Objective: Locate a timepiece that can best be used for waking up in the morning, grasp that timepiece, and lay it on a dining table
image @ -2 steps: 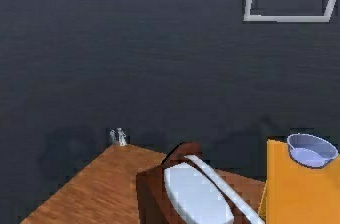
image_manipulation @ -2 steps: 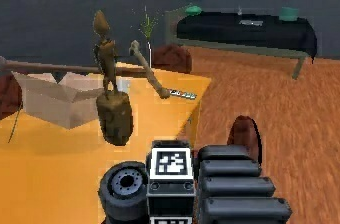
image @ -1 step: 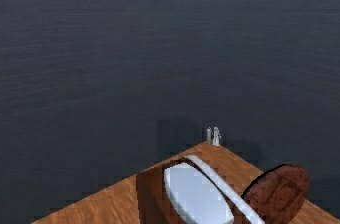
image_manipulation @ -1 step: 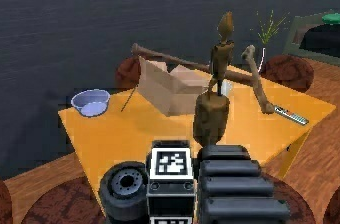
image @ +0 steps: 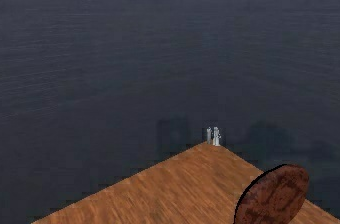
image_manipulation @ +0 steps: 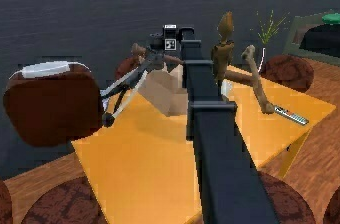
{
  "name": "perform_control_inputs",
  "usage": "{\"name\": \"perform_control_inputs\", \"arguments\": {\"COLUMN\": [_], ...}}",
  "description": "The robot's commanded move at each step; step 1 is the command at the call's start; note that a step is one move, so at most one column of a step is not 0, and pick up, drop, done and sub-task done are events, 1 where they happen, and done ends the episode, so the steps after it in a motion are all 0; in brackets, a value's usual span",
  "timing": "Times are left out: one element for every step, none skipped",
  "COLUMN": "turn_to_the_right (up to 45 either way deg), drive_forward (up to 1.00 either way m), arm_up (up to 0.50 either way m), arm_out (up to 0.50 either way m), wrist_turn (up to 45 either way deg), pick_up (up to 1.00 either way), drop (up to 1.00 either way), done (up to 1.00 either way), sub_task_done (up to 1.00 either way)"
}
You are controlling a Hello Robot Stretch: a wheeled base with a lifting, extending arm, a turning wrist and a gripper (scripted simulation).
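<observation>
My arm (image_manipulation: pixel 210 130) reaches out over an orange-topped wooden table (image_manipulation: pixel 148 160). At its far end are the white marker squares (image_manipulation: pixel 170 35), with the gripper (image_manipulation: pixel 106 106) left of them. Its thin fingers (image_manipulation: pixel 123 82) point toward a red-brown alarm clock at the table's left side. A pale grey-white rim (image_manipulation: pixel 48 69) lies along the top of that clock. I cannot tell whether the gripper holds anything. This shape reads as the timepiece. In the forward view a wooden table corner (image: pixel 178 185) points away from me.
On the table stand a tan box (image_manipulation: pixel 163 92), a brown wooden figure (image_manipulation: pixel 224 50) and a remote control (image_manipulation: pixel 290 115), with a thin plant (image_manipulation: pixel 268 25) behind. Round brown chairs (image_manipulation: pixel 290 70) ring the table. Two small pale shakers (image: pixel 213 135) stand at the table corner beyond a chair back (image: pixel 273 195).
</observation>
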Motion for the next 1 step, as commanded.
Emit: {"name": "perform_control_inputs", "arguments": {"turn_to_the_right": [0.0], "drive_forward": [0.0], "arm_up": [0.0], "arm_out": [0.0], "wrist_turn": [45.0], "pick_up": [0.0], "drop": [0.0], "done": [0.0], "sub_task_done": [0.0]}}
